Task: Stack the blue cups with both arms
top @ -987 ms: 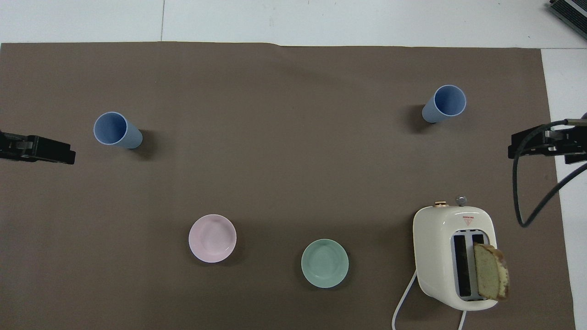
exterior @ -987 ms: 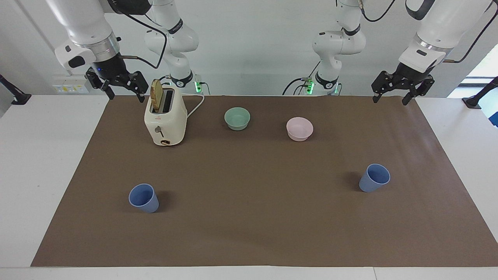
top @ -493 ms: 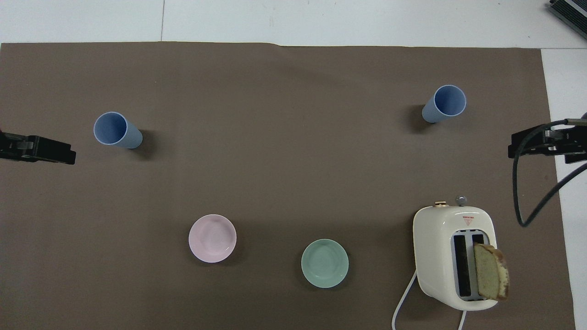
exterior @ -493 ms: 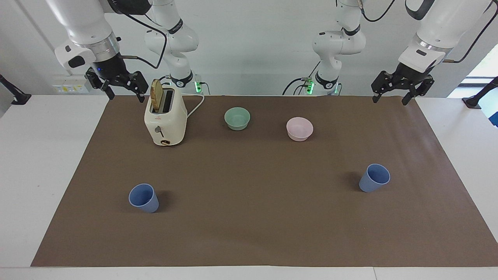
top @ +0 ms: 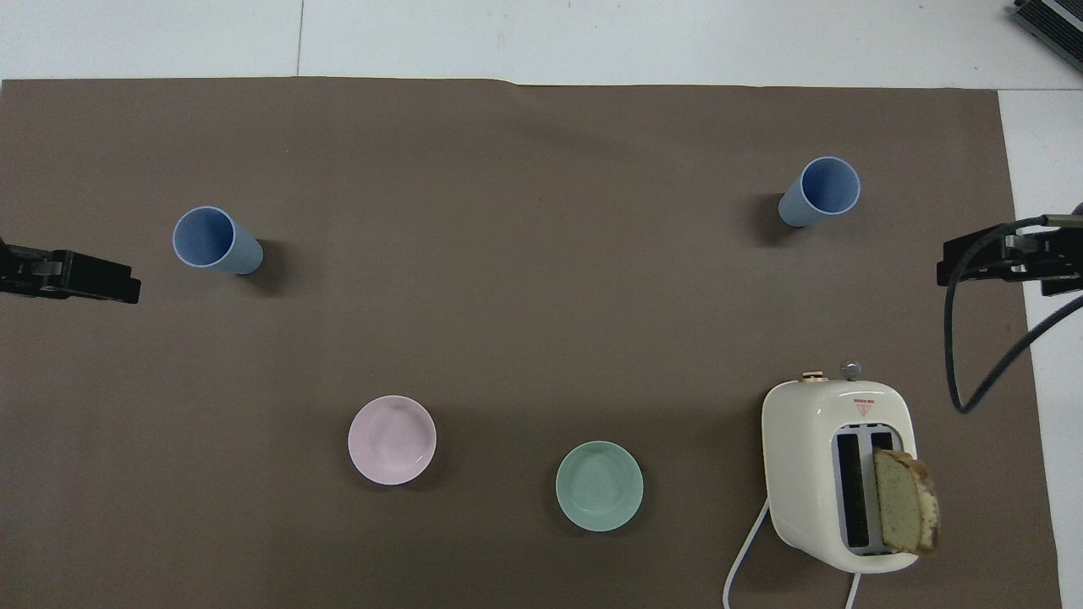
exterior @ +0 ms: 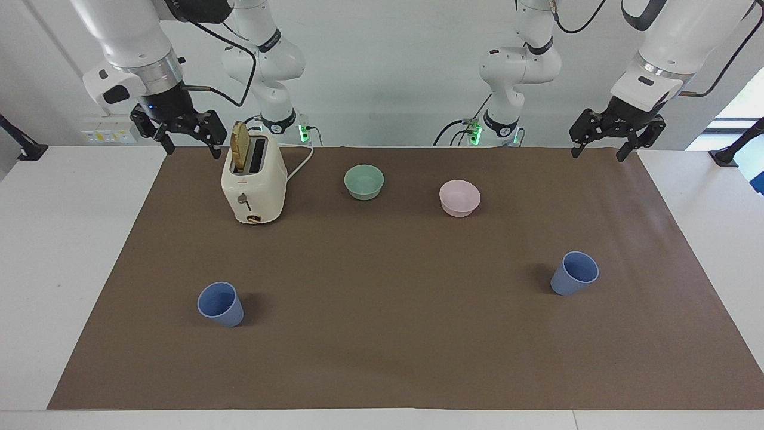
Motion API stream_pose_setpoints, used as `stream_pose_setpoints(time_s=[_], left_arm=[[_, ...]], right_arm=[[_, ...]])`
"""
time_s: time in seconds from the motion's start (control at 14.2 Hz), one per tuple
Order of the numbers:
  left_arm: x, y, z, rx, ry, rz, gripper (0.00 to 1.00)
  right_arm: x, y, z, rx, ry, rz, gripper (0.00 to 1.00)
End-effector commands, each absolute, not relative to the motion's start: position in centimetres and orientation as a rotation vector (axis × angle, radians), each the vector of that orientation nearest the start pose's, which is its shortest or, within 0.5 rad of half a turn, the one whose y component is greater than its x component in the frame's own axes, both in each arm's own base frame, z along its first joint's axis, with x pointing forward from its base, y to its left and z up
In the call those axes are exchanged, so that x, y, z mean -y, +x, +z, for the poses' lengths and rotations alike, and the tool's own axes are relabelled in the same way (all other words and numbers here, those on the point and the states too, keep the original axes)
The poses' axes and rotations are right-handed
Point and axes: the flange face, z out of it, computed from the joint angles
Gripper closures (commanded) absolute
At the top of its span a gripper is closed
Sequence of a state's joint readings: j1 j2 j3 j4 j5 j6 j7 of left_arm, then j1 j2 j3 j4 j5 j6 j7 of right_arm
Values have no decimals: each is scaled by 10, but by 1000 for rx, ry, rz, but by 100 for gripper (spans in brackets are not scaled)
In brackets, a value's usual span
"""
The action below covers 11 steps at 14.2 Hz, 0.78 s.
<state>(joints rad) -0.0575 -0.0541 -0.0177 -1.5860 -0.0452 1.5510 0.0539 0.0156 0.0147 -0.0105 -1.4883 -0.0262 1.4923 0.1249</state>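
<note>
We are hovering our left black two-finger gripper, fingers spread, over the brown mat's two-o'clock corner in the facing view, and our right one, also spread, at ten o'clock beside the cream toaster. Both tapered periwinkle-blue plastic cups are standing upright, well apart: one at four o'clock, the other at eight.
</note>
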Motion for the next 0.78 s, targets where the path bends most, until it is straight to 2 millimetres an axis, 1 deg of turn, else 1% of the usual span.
stream_pose_setpoints(time_s=[0.0,0.56,0.7], left_arm=[[45,525,647,-220,-3183,-17,0],[45,525,647,-218,-3183,-19,0],[43,529,638,-183,-3187,-11,0]], right_arm=[[4,557,647,-160,-3177,-1,0],[4,560,648,-159,-3175,-35,0],[4,562,649,-159,-3174,-56,0]])
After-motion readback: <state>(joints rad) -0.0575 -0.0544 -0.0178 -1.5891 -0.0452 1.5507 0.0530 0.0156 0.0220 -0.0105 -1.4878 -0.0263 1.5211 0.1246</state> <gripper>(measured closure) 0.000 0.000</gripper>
